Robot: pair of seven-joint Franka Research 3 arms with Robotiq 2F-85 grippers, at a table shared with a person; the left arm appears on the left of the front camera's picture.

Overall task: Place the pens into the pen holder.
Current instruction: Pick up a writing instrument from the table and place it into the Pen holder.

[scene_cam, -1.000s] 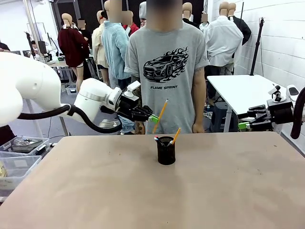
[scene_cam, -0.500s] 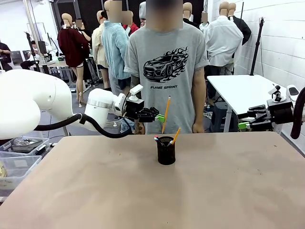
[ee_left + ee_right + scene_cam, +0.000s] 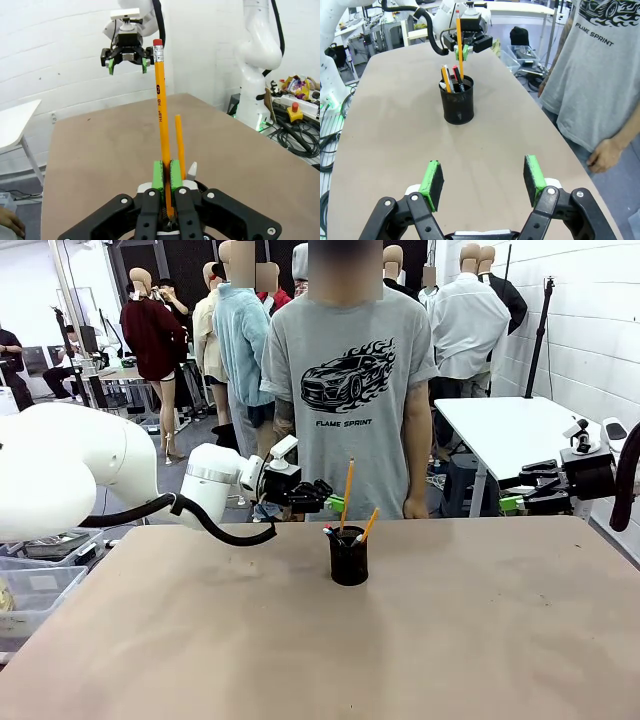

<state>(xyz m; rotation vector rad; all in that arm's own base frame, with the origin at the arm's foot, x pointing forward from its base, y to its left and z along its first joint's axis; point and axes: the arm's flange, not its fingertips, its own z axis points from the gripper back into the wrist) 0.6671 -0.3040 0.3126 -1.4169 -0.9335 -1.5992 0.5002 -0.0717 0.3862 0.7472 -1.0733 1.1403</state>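
The black mesh pen holder (image 3: 348, 556) stands at the middle of the table's far side. In it are a leaning yellow pencil (image 3: 369, 523) and a dark pen with a red end (image 3: 327, 531). My left gripper (image 3: 335, 502) is shut on another yellow pencil (image 3: 347, 485), nearly upright, with its lower end at the holder's mouth. In the left wrist view the green pads (image 3: 158, 175) pinch that pencil (image 3: 160, 100) directly above the holder. My right gripper (image 3: 484, 180) stands open and holds nothing, well short of the holder (image 3: 456, 106), over the table's right part.
A person in a grey T-shirt (image 3: 350, 390) stands just behind the table's far edge, one hand (image 3: 602, 155) hanging down. Clear plastic bins (image 3: 30, 575) sit off the left side. A white table (image 3: 510, 425) stands behind on the right.
My left gripper has come down and to the right with the pencil. The pencil has gone from slanted to nearly upright, its lower end now at the holder's mouth. The right arm has not moved.
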